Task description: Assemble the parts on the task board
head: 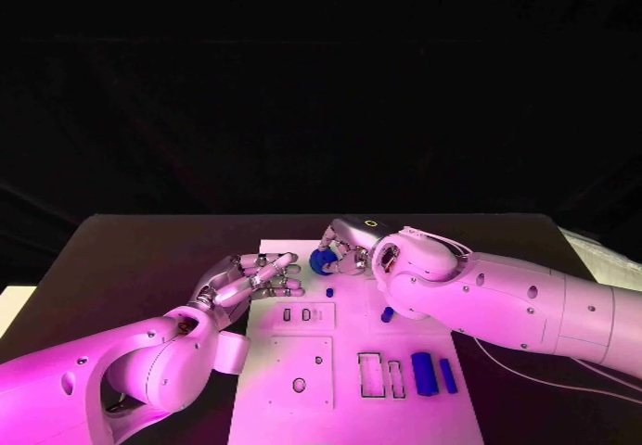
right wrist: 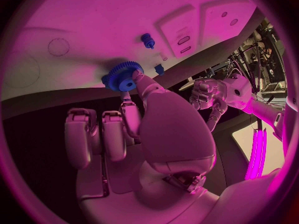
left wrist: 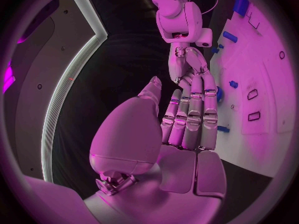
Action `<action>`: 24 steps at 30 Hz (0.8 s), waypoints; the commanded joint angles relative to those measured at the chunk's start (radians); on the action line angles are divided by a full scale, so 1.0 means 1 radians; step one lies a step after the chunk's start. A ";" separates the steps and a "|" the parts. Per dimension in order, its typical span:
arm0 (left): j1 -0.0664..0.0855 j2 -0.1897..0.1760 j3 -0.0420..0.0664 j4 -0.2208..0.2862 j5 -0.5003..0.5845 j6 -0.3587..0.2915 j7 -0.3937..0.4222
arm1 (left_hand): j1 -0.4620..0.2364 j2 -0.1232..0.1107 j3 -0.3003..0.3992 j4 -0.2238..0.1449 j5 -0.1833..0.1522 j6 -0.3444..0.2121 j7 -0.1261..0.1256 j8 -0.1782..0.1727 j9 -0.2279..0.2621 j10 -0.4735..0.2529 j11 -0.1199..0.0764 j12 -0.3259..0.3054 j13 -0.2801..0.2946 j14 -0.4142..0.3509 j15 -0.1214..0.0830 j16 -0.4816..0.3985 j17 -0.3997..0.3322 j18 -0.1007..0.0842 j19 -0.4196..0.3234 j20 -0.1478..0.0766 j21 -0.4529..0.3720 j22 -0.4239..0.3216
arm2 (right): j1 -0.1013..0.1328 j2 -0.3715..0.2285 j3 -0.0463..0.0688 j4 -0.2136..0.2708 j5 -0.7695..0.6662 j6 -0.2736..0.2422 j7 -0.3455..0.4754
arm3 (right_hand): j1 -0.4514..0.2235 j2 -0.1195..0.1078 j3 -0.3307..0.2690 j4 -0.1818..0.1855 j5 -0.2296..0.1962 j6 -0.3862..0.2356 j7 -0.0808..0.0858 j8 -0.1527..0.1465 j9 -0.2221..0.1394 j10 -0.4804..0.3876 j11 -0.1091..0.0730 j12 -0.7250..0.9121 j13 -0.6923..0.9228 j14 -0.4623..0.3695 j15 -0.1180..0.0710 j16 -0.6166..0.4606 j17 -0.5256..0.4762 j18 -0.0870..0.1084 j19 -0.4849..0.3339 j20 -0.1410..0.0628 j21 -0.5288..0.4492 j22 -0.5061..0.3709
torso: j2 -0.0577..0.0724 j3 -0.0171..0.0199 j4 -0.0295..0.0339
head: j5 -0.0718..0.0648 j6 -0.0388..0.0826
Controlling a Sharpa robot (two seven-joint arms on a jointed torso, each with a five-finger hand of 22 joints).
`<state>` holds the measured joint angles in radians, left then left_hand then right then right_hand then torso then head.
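Observation:
The white task board (head: pixel 288 371) lies in the middle of the black table. At its far end my right hand (head: pixel 351 248) pinches a blue gear (head: pixel 323 261) between thumb and finger, just above the board; the right wrist view shows the toothed gear (right wrist: pixel 122 78) at the fingertips close to the board (right wrist: pixel 93 25). My left hand (head: pixel 260 276) lies at the board's far left edge with its fingers stretched out and holds nothing. In the left wrist view the straight fingers (left wrist: pixel 190 119) point toward the right hand (left wrist: pixel 187 64).
A short blue peg (head: pixel 329 291) and another (head: pixel 387 314) stand on the board nearer me than the right hand. Two long blue bars (head: pixel 423 373) (head: pixel 448 375) lie near the board's right edge, beside two rectangular slots (head: pixel 371 374). A raised plate with small slots (head: pixel 305 315) sits mid-board.

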<state>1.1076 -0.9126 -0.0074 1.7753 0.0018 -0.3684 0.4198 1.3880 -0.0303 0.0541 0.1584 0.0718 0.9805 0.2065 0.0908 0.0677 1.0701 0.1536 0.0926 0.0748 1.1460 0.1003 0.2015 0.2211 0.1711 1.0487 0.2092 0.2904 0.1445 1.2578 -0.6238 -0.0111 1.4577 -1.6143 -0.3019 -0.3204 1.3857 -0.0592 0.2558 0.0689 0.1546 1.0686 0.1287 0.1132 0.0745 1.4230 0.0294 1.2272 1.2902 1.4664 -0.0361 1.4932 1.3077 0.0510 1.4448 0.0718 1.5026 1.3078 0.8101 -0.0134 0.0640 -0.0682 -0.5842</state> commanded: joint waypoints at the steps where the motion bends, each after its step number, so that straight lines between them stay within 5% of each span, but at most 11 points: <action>1: 0.001 0.002 0.001 0.002 -0.005 0.020 0.005 | 0.001 0.013 -0.001 -0.007 0.000 0.001 0.004 -0.003 -0.001 0.000 0.003 -0.004 -0.001 0.008 0.002 -0.005 0.001 0.010 0.006 -0.002 -0.004 -0.002 | -0.001 0.003 -0.001 -0.004 -0.024 0.045 0.002 | -0.010 -0.002 0.006 0.000 -0.001 0.022 -0.013 0.001 0.002 -0.009 -0.001 -0.009 -0.023 0.070 -0.003 0.001 0.081 -0.011 0.003 0.001 0.003 0.083 | 0.000 0.0009 -0.0018 | 0.002 -0.001; 7: 0.001 0.002 0.001 0.003 -0.005 0.020 0.004 | 0.001 0.013 -0.001 -0.007 0.000 0.001 0.004 -0.003 -0.001 0.000 0.003 -0.004 -0.001 0.008 0.002 -0.005 0.001 0.010 0.006 -0.002 -0.004 -0.002 | -0.002 0.009 -0.002 -0.012 -0.029 0.050 -0.004 | -0.031 -0.012 0.008 0.006 -0.033 -0.004 -0.003 -0.017 -0.006 -0.030 0.007 -0.054 -0.055 0.069 0.002 -0.002 0.075 -0.010 -0.002 0.005 0.000 0.077 | -0.001 0.0004 -0.0013 | 0.001 -0.001; 13: 0.001 0.001 0.001 0.003 -0.005 0.019 0.004 | 0.001 0.013 -0.001 -0.007 0.000 0.001 0.004 -0.003 -0.001 0.000 0.003 -0.004 -0.001 0.008 0.002 -0.005 0.001 0.010 0.006 -0.002 -0.004 -0.002 | -0.002 0.017 -0.004 -0.023 -0.029 0.037 -0.002 | -0.052 -0.038 0.001 0.016 -0.101 -0.125 0.026 -0.055 -0.013 -0.077 0.032 -0.145 -0.122 0.067 0.025 -0.006 0.070 -0.006 -0.015 0.024 -0.007 0.060 | -0.001 0.0004 -0.0009 | 0.002 0.000; 24: 0.001 -0.001 0.001 0.005 -0.005 0.019 0.003 | 0.001 0.013 -0.001 -0.007 0.000 0.001 0.004 -0.003 -0.001 0.000 0.003 -0.004 -0.001 0.008 0.002 -0.005 0.001 0.010 0.006 -0.002 -0.004 -0.002 | -0.002 0.020 -0.007 -0.026 -0.025 0.035 -0.002 | -0.063 -0.054 -0.013 0.032 -0.100 -0.156 0.031 -0.052 -0.011 -0.089 0.039 -0.169 -0.140 0.066 0.031 -0.007 0.069 -0.005 -0.019 0.031 -0.010 0.055 | -0.001 0.0002 -0.0012 | 0.000 -0.002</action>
<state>1.1077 -0.9138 -0.0074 1.7769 0.0018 -0.3681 0.4182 1.3880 -0.0303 0.0541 0.1584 0.0718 0.9804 0.2066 0.0908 0.0677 1.0701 0.1535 0.0926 0.0747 1.1460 0.1003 0.2015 0.2209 0.1711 1.0487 0.2092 0.2904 0.1446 1.2557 -0.6034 -0.0175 1.4307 -1.6269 -0.2764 -0.3212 1.3229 -0.1072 0.2486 0.1011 0.0573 0.9144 0.1605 0.0614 0.0630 1.3372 0.0673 1.0584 1.1489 1.4682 -0.0123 1.4910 1.3075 0.0525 1.4268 0.0971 1.4970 1.3075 0.8094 -0.0129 0.0632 -0.0682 -0.5855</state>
